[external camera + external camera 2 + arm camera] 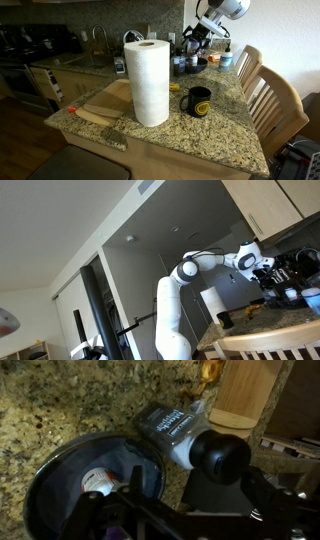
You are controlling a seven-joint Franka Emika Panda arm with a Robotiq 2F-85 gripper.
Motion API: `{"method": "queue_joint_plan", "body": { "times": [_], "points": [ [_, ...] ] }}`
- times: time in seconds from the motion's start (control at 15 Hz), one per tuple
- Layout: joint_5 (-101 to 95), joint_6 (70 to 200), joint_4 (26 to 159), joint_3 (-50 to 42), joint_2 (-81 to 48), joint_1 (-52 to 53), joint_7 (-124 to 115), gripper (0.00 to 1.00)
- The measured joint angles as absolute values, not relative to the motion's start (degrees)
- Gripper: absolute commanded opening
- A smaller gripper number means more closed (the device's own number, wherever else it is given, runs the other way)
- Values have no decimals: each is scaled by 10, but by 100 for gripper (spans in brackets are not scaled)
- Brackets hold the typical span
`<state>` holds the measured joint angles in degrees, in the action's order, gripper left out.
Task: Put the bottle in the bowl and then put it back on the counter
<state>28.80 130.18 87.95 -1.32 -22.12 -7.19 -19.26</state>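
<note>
In the wrist view I look down on the wide dark bowl (60,485) on the speckled counter. The small bottle (97,482), with a red-orange label and a light cap, lies inside it. My gripper (178,508) hangs above the bowl's right rim, open and holding nothing. One dark finger (92,510) is over the bowl and the other is off to the right. In both exterior views the gripper (193,38) (265,272) hovers over the far end of the counter. The bowl shows in the first of them, but the bottle inside is too small to make out there.
A clear bottle with a black cap (195,442) stands just right of the bowl, below my jaws. Something wooden is beyond it. A paper towel roll (148,82), black mug (198,101) and cutting board (105,100) sit on the counter, with chairs (270,95) beside it.
</note>
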Motion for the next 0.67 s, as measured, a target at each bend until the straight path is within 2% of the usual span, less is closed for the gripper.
{"method": "queue_joint_plan", "body": {
  "times": [0.33, 0.67],
  "points": [
    [279, 1304, 881, -16, -223, -70, -198, 100],
    [115, 1316, 866, -68, -234, -29, -349, 100]
  ]
}}
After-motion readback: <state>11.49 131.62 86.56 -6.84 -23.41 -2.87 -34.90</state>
